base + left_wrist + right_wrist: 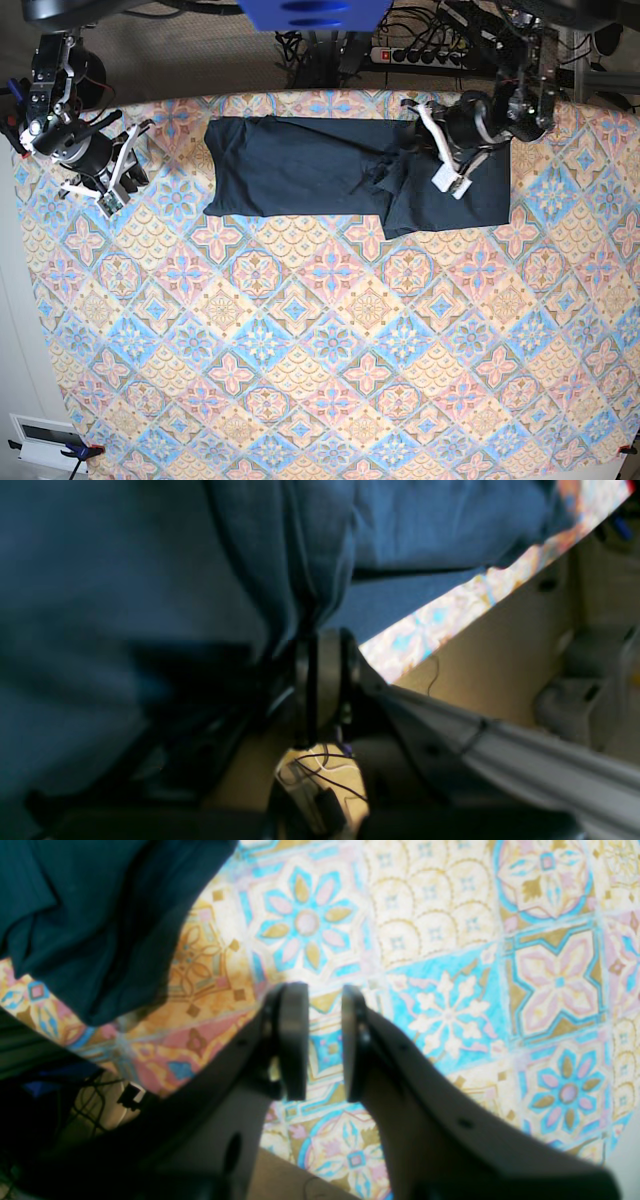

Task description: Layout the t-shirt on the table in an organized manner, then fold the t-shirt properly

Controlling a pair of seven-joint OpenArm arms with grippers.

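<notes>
- Fingers of the right gripper [325,1040] stand a little apart with nothing between them; the patterned cloth of the desk [450,1005] shows through the gap.
- In the base view this right gripper [118,165] sits at the far left of the desk [320,340], near its back edge and apart from the t-shirt [300,165].
- In the right wrist view only a dark corner of the t-shirt [95,915] enters at the upper left, lying on the cloth; the rest is cut off by the frame.
- From the base view, the t-shirt stretches as a long dark band across the back of the desk, flat on its left part and bunched into wrinkles right of centre, where a second layer overlaps and hangs lower toward the front.
- Its collar and sleeves cannot be made out; the dark fabric hides most fold lines.
- Over the right end of the t-shirt sits the left gripper [452,165], raised well above the desk.
- In the left wrist view the left gripper [320,680] is blurred and largely buried in the blue t-shirt [150,580], which fills most of the frame; its fingers are together, pinching a gathered pleat of fabric that fans upward from them.
- A strip of the desk [450,610] edge shows at the right of that view, out of focus.
</notes>
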